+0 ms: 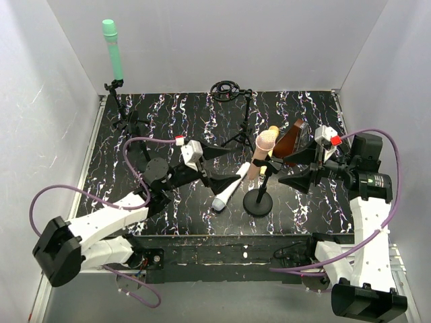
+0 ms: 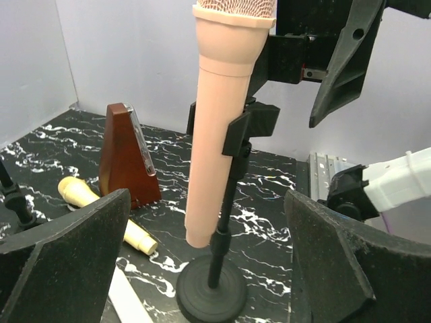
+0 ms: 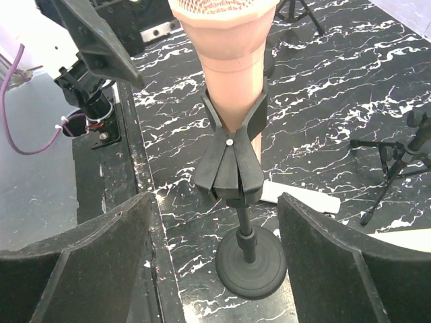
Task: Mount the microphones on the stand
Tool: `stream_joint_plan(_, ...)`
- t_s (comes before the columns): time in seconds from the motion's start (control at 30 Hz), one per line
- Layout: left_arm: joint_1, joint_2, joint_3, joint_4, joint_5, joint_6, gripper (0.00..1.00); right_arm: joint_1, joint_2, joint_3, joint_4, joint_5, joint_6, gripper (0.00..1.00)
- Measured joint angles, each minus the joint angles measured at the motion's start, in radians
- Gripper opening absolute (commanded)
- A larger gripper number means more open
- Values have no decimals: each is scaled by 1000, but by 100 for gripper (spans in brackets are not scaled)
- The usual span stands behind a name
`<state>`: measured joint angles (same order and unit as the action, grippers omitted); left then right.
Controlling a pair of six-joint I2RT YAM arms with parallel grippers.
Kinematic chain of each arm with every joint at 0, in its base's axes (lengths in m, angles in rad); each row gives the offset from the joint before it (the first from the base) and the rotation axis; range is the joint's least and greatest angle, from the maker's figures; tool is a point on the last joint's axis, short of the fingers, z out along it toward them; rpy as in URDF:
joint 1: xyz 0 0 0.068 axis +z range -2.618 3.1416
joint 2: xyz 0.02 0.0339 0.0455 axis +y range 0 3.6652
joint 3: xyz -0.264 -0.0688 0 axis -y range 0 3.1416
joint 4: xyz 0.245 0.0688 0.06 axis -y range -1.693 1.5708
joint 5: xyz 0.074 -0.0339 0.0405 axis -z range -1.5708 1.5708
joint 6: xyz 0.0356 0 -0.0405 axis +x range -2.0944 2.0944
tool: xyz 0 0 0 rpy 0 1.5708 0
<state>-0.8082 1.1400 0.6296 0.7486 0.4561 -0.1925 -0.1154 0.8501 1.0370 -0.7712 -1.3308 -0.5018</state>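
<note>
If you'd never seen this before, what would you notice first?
Probably the peach-pink microphone, clipped into the round-based stand in the middle, with the left end effector and right end effector open on either side. Next, the mint green microphone, sticking up high on a tall stand in the far left corner.

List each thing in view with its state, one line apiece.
Mint green microphone: upright, clipped in the back-left stand.
Peach-pink microphone: clipped in the round-base stand.
White microphone: lying loose on the table.
Yellow microphone: lying loose beside the brown wedge.
Brown wedge: standing upright.
Tripod stand: empty.
Left gripper: open, holding nothing.
Right gripper: open, holding nothing.
</note>
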Motion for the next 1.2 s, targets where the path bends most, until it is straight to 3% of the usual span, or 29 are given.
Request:
stream_joint_plan(0.2,-102,-139,1,-239,-105,32,98,-48,-37,-10,-47,0,-44,82)
stream_joint_plan(0.47,-438,-109,8,-434,-328,208,98,-95,-71,-80,-63,46,-78,79)
stream_joint_plan(0.57,-503,-68,-26,-400,-402,256,97,-103,-79,-143,-18,118,-54,78)
stream_joint_plan(0.83,-540,173,-73,-149,-568,290,89,-108,-55,-325,179,268,68,77)
stream_joint_plan(1.0,-549,322,-5,-44,-627,285,74,-108,-39,-373,260,291,107,77)
stream_joint_plan(1.2,-551,394,70,16,-708,282,59,-113,-39,-381,293,293,115,77)
